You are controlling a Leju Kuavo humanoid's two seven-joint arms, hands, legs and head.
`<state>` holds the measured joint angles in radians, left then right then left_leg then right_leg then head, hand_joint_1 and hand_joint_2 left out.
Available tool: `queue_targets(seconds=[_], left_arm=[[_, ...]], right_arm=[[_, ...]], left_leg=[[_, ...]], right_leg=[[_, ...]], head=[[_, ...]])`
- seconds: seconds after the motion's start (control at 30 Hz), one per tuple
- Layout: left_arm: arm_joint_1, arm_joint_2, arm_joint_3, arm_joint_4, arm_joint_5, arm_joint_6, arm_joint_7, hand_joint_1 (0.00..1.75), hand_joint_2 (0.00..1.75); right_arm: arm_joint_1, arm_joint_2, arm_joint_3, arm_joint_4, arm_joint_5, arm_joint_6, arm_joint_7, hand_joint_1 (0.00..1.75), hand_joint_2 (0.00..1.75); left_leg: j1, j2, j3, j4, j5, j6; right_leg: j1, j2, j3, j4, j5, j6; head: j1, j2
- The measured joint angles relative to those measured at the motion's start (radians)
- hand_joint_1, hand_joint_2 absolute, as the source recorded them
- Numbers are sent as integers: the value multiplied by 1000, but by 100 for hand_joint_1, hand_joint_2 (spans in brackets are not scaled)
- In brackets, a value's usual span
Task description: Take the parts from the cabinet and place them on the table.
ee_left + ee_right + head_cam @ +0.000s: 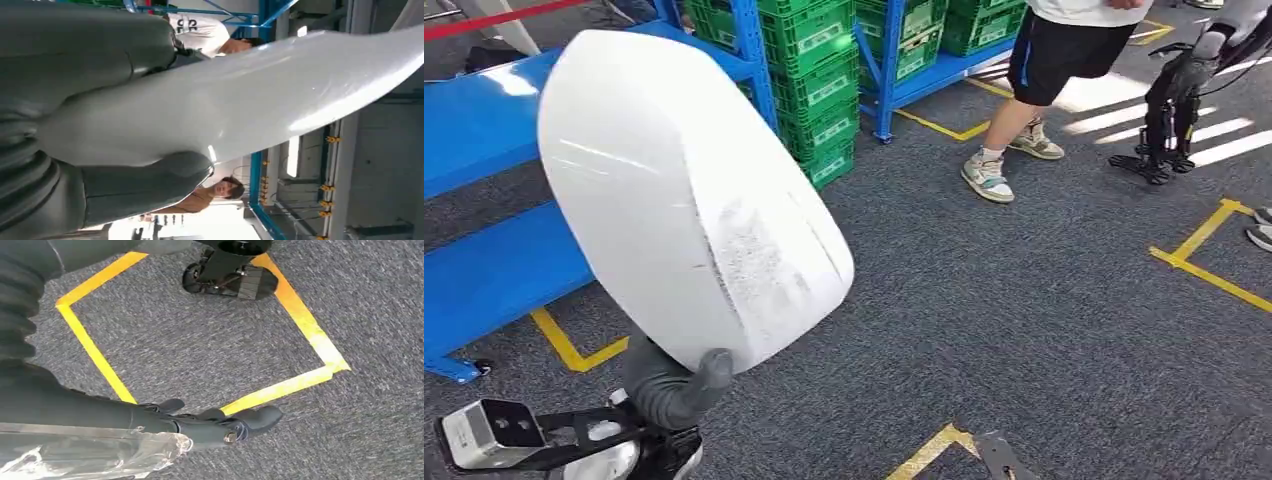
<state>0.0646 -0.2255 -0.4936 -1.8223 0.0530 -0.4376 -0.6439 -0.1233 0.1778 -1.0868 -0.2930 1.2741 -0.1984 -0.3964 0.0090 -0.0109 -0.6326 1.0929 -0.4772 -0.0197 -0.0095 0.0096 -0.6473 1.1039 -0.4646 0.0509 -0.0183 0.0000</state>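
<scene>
The left hand (674, 385) holds the white part (684, 190) from beneath, lifted off the shelf (484, 270) for carrying. The right hand (215, 422) hangs with fingers loosely curled, holding nothing.

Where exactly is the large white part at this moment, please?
In the head view, the white part is on the left, held up by the left hand above the grey carpet, in front of the blue shelving.

Warehouse or factory floor. Blue steel racking (884, 70) holds stacked green plastic crates (809, 75), and yellow tape lines (1209, 265) mark zones on the grey carpet-tile floor (1024, 330). Left wrist view shows high industrial framing.
</scene>
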Motion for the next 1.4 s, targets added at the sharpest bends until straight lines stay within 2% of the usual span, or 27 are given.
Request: queue_targets(seconds=[0.07,0.1,0.17,0.2,0.23,0.27,0.3,0.37,0.4,0.43,0.53,0.6,0.7,0.73,0.8,0.87,0.9,0.93,1.03,1.07,1.1,1.2,1.23,1.27,1.3,1.37,1.4], left_arm=[[0,-2,-1,0,0,0,1,175,175],[-1,-2,-1,0,0,0,1,175,175],[-1,-2,-2,1,0,0,2,175,175],[-1,-2,-2,1,0,0,2,175,175],[-1,-2,-2,2,0,0,2,175,175],[-1,-2,-2,2,0,0,2,175,175],[-1,-2,-2,2,0,0,3,175,175],[-1,-2,-2,2,0,0,3,175,175],[-1,-2,-2,2,0,0,3,175,175],[-1,-1,-2,2,0,0,4,175,175],[-1,-1,-2,2,3,0,4,175,175],[-2,0,0,2,4,0,4,175,175],[-1,1,3,3,10,0,4,175,175],[-1,1,3,4,10,1,4,175,175],[-1,0,3,4,2,8,2,175,175],[-1,0,3,4,-2,10,-2,175,175],[-2,0,3,4,-3,11,-2,175,175],[-2,0,3,4,-4,11,-3,175,175],[-2,-1,3,4,-3,8,-6,175,175],[-2,-2,2,4,-2,8,-9,175,175],[-2,-2,2,4,-1,8,-10,175,175],[-2,-2,2,4,-3,7,-11,175,175],[-2,-2,2,4,-3,6,-11,175,175],[-2,-2,2,4,-3,5,-12,175,175],[-2,-2,1,4,-2,4,-12,175,175],[-2,-2,1,4,1,0,-18,175,175],[-2,-2,0,4,1,-2,-24,175,175]], right_arm=[[1,0,0,0,0,0,0,0,175],[0,0,0,0,0,-1,0,0,175],[1,0,0,0,0,0,0,0,175],[2,0,0,0,0,0,0,0,175],[4,0,0,0,0,0,0,0,175],[4,0,0,0,0,0,0,0,175],[4,0,0,0,0,0,0,0,175],[1,0,0,0,0,-1,0,0,175],[-1,1,0,1,0,0,0,0,175],[-2,2,0,0,0,-1,-1,0,175],[0,1,0,0,-1,-3,0,0,175],[1,1,0,0,-1,-3,-2,0,175],[2,0,0,0,0,-3,0,0,175],[2,0,0,0,0,-3,0,0,175],[2,0,0,0,1,-3,0,0,175],[1,1,0,0,2,-3,0,0,175],[1,3,0,0,3,-2,0,0,175],[1,3,0,0,3,-2,0,0,175],[0,3,0,0,3,-1,3,0,175],[0,1,0,0,4,-1,3,0,175],[0,1,1,0,4,-1,3,0,175],[1,1,0,0,3,1,3,0,175],[2,1,0,0,3,-2,10,0,175],[2,1,0,0,3,-9,25,0,175],[1,1,0,0,3,-15,39,0,175],[0,1,0,0,6,-24,59,0,175],[-1,2,0,0,8,-24,64,0,175]], left_leg=[[11,2,4,-9,7,13],[12,2,4,-12,9,18],[14,3,2,-12,10,20],[14,3,2,-12,11,20],[16,3,2,-12,11,20],[18,3,2,-12,12,18],[22,2,3,-12,12,15],[31,0,5,-12,12,1],[26,-2,4,-15,15,-11],[27,-4,4,-18,19,-18],[30,-5,12,-50,39,-47],[27,2,0,-22,7,-44],[9,2,-103,193,-98,-32],[3,2,-121,230,-103,-25],[-11,1,-92,178,-53,-6],[-29,2,0,16,23,25],[-40,5,30,-41,18,45],[-35,11,35,-59,20,36],[-37,6,33,-65,28,39],[-23,9,40,-78,37,40],[-21,9,43,-81,38,42],[-10,11,42,-81,38,42],[-7,11,42,-81,39,41],[-2,10,42,-81,39,37],[3,9,43,-80,38,31],[15,8,49,-79,35,15],[16,8,50,-78,33,5]], right_leg=[[0,-1,-5,11,-11,9],[0,-2,-21,48,-38,15],[-4,-3,-86,196,-113,24],[-5,-3,-114,258,-137,27],[-7,-3,-125,283,-137,28],[-8,-3,-110,258,-113,30],[-11,-3,-74,190,-74,32],[-19,-3,22,13,-5,42],[-9,6,27,-5,-24,45],[-9,10,30,-13,-14,22],[-3,10,23,-21,-1,-9],[-4,10,29,-38,11,-28],[9,6,24,-42,17,-43],[16,6,23,-42,18,-47],[26,6,23,-42,20,-52],[35,7,26,-42,21,-55],[39,7,25,-41,21,-54],[42,7,21,-39,20,-53],[39,1,22,-46,25,-45],[41,1,14,-37,21,-41],[43,2,7,-14,-1,-28],[20,-1,-84,192,-108,-1],[13,-2,-107,244,-123,7],[7,-2,-107,246,-112,13],[0,-2,-84,200,-80,20],[-12,-4,12,25,3,35],[-19,-4,48,-45,14,46]], head=[[1,0],[8,0],[11,0],[12,0],[12,0],[12,0],[12,0],[14,0],[18,0],[20,0],[19,0],[17,0],[16,0],[16,0],[16,0],[16,0],[18,0],[17,0],[18,0],[15,0],[20,0],[27,0],[27,0],[27,0],[27,0],[27,0],[30,0]])
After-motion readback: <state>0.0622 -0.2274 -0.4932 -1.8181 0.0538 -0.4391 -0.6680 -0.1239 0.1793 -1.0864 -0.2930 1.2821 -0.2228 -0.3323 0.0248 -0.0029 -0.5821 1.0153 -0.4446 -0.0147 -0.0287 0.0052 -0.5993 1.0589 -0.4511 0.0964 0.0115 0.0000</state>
